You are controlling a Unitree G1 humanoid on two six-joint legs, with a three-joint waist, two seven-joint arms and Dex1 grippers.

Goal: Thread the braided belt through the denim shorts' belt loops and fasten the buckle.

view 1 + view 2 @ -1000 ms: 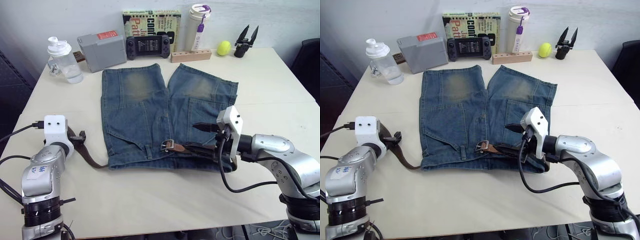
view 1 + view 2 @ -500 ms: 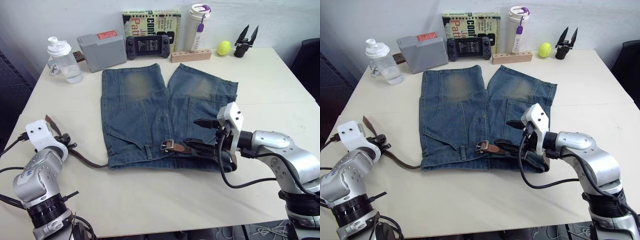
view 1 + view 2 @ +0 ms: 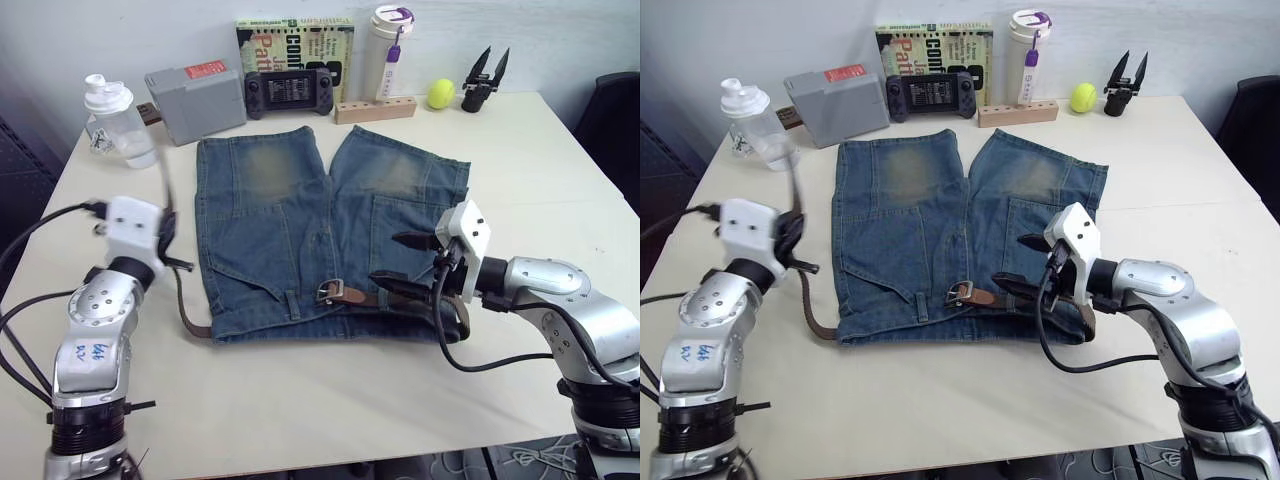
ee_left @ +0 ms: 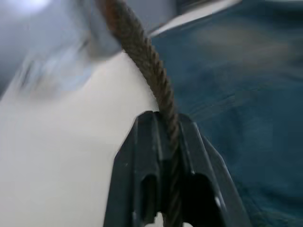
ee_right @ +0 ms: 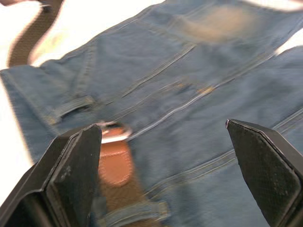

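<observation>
The denim shorts (image 3: 300, 220) lie flat on the table, waistband toward me. The braided belt (image 3: 186, 312) leaves the waistband's left corner and rises to my left gripper (image 3: 166, 232), which is shut on it just left of the shorts. In the left wrist view the woven strap (image 4: 150, 66) runs between the closed fingers (image 4: 142, 156). The silver buckle (image 3: 331, 292) with its brown leather rests on the waistband near the middle. My right gripper (image 3: 400, 262) stands open over the waistband just right of the buckle (image 5: 111, 132). A belt loop (image 5: 71, 106) shows nearby.
Along the table's far edge stand a shaker bottle (image 3: 113, 121), a grey box (image 3: 194, 96), a game controller (image 3: 290, 90), a book (image 3: 295, 42), a white tumbler (image 3: 390, 52), a wooden block (image 3: 375, 108), a yellow ball (image 3: 438, 94) and a black gripper tool (image 3: 480, 85).
My left gripper has closed on the belt, then swung up and toward the shorts, lifting the strap off the table. The right gripper has barely moved.
</observation>
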